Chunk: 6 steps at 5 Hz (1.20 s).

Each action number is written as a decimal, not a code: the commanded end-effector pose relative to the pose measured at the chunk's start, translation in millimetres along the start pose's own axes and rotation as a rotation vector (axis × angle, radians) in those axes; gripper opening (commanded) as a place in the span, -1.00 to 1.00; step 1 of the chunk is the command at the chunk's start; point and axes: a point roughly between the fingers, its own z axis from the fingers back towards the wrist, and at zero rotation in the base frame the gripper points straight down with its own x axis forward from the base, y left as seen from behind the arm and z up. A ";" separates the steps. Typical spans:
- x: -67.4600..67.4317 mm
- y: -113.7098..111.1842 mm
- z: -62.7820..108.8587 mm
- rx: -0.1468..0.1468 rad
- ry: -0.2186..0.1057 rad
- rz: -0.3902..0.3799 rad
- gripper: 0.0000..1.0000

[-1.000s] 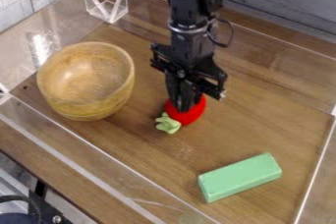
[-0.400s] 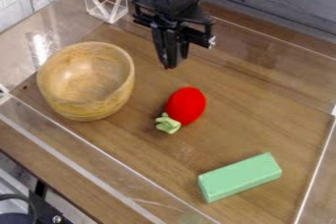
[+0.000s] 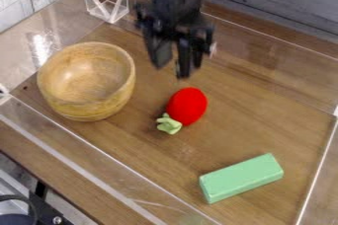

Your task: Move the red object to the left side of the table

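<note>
The red object (image 3: 188, 105), a small toy strawberry with a pale green cap, lies on its side on the brown wood-grain table (image 3: 264, 101), near the middle and just right of the wooden bowl. My gripper (image 3: 175, 63) hangs above and slightly behind it, pointing down. Its dark fingers (image 3: 189, 63) stand apart, open, with nothing between them. The view is slightly blurred around the gripper.
A round wooden bowl (image 3: 86, 79) stands on the left half of the table. A green rectangular block (image 3: 242, 178) lies at the front right. Low clear acrylic walls (image 3: 79, 155) edge the table, and a clear folded stand (image 3: 109, 7) sits at the back left.
The gripper, earlier down around the strawberry, has risen clear of it, then spread its fingers. The strawberry stays lying where it was.
</note>
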 end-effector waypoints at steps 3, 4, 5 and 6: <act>-2.9 -14.4 -35.0 0.006 0.014 -0.029 1.00; -2.2 -14.6 -45.4 0.010 0.025 -0.028 1.00; -1.4 -13.2 -49.7 0.011 0.028 -0.026 -1.00; -0.3 -11.5 -41.7 0.015 0.026 -0.023 -1.00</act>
